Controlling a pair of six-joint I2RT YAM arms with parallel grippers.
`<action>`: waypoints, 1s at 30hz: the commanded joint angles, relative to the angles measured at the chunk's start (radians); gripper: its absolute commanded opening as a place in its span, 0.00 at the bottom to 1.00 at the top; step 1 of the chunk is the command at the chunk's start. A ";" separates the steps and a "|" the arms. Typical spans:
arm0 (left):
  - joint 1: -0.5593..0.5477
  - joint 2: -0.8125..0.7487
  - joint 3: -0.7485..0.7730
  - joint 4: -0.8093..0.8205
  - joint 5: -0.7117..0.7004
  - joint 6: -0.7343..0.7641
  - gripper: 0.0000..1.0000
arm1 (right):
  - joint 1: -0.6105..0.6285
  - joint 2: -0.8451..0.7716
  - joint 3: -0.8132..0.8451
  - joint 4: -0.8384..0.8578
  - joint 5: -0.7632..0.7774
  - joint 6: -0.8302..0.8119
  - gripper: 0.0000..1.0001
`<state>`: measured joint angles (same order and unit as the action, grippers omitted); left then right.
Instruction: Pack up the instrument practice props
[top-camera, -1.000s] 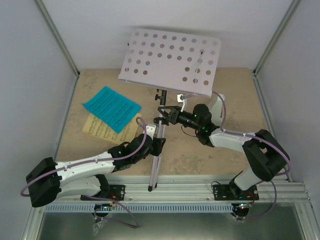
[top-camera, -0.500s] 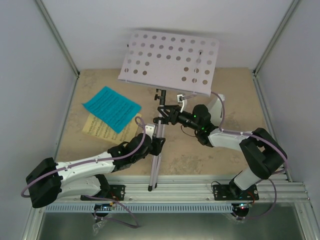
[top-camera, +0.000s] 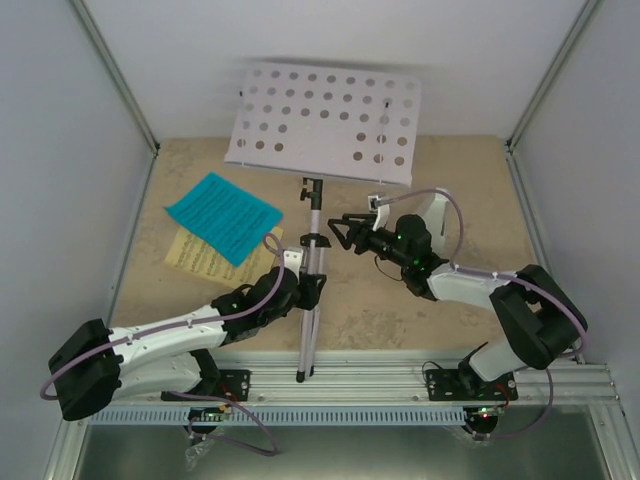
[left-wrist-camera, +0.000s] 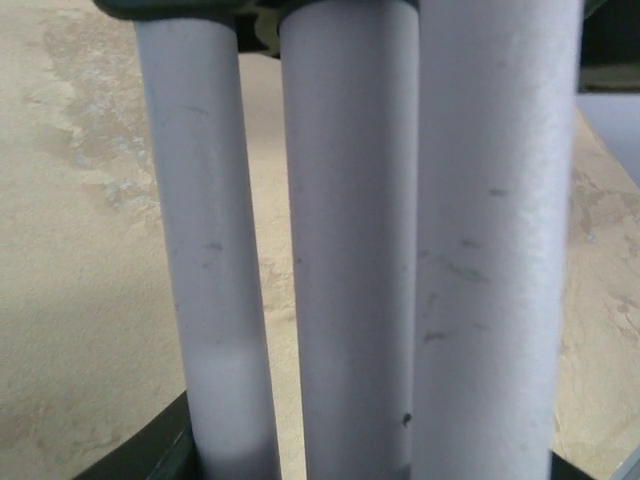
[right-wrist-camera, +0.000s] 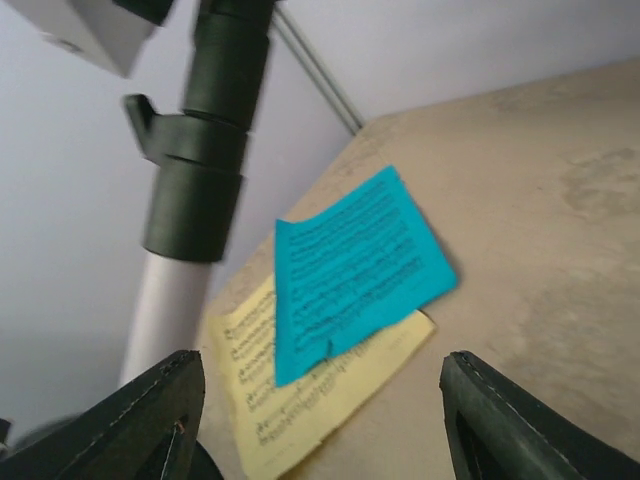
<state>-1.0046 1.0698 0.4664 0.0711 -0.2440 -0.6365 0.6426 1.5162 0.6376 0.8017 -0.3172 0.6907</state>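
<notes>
The white perforated music stand (top-camera: 320, 120) stands upright at the middle on its thin pole, with its tripod legs folded together. My left gripper (top-camera: 303, 290) is shut on the legs; in the left wrist view the three white tubes (left-wrist-camera: 350, 250) fill the frame between my dark fingers (left-wrist-camera: 150, 455). My right gripper (top-camera: 345, 232) is open and empty, just right of the pole and apart from it. The right wrist view shows the pole's black collar (right-wrist-camera: 200, 180) at upper left. The cyan sheet (top-camera: 222, 217) lies over the yellow sheet (top-camera: 205, 255) at the left; both also show in the right wrist view, the cyan sheet (right-wrist-camera: 350, 265) and the yellow sheet (right-wrist-camera: 300, 400). The metronome is at the right, partly behind my right arm.
White walls with metal corner posts (top-camera: 115, 75) close the beige table (top-camera: 460, 190) on three sides. An aluminium rail (top-camera: 400, 385) with the arm bases runs along the near edge.
My right gripper has let go of the stand's pole and drawn back to the right, jaws open. The stand's desk has shifted left. My left gripper still holds the legs.
</notes>
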 joint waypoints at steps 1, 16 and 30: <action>-0.009 -0.054 -0.016 0.193 -0.041 -0.021 0.00 | -0.013 -0.037 -0.040 -0.032 0.044 -0.037 0.67; 0.054 -0.005 0.043 0.147 -0.060 -0.039 0.00 | -0.013 -0.304 -0.138 -0.124 0.077 -0.075 0.71; 0.143 0.062 0.046 0.190 -0.052 -0.032 0.00 | -0.013 -0.699 -0.188 -0.387 0.175 -0.144 0.72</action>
<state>-0.8749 1.1362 0.4637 0.0204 -0.2035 -0.7609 0.6304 0.8963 0.4706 0.5110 -0.1932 0.5819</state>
